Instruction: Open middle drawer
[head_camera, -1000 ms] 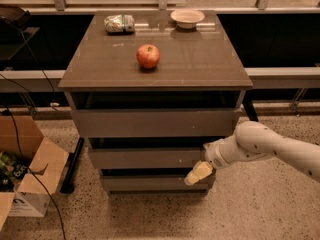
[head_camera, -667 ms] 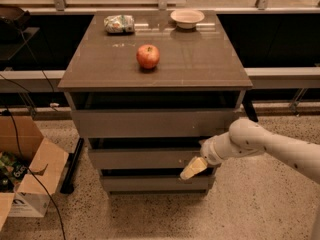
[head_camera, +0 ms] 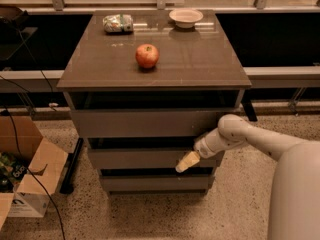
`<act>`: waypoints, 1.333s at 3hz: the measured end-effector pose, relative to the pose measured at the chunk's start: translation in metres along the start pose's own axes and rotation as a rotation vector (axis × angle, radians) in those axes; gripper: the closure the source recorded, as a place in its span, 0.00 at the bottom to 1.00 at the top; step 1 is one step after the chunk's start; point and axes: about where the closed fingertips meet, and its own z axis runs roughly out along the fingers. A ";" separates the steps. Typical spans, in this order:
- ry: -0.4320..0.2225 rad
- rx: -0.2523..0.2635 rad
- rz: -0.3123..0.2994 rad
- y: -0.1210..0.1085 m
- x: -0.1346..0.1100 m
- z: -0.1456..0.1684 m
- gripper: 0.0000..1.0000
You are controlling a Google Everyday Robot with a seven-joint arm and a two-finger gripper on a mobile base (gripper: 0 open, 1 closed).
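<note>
The middle drawer (head_camera: 140, 159) sits directly behind your gripper (head_camera: 187, 161), its plain grey-brown front running off to the gripper's left. The gripper meets that front near its right end, at the lower edge, tilted down and to the left. Whether it is set wide or narrow cannot be told from here. The pale arm (head_camera: 260, 141) comes in from the lower right (its bulk fills that corner).

Just below the gripper is the bottom drawer (head_camera: 150, 183). Just above it, past a dark gap, is the taller front of the top drawer (head_camera: 145, 123). Well off to the gripper's left, an open cardboard box (head_camera: 30, 179) stands on the speckled floor (head_camera: 150, 219).

Higher and farther back, on the cabinet top (head_camera: 200, 59), lies a red apple (head_camera: 147, 56). Beyond the apple, at the far edge, are a crumpled packet (head_camera: 118, 23) and a shallow bowl (head_camera: 186, 17), set apart from each other.
</note>
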 end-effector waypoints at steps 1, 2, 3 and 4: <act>0.033 -0.031 0.034 -0.002 0.010 0.020 0.19; 0.036 -0.032 0.033 0.002 0.011 0.019 0.50; 0.036 -0.031 0.033 0.002 0.010 0.017 0.73; 0.059 -0.026 0.001 0.024 0.011 0.009 0.96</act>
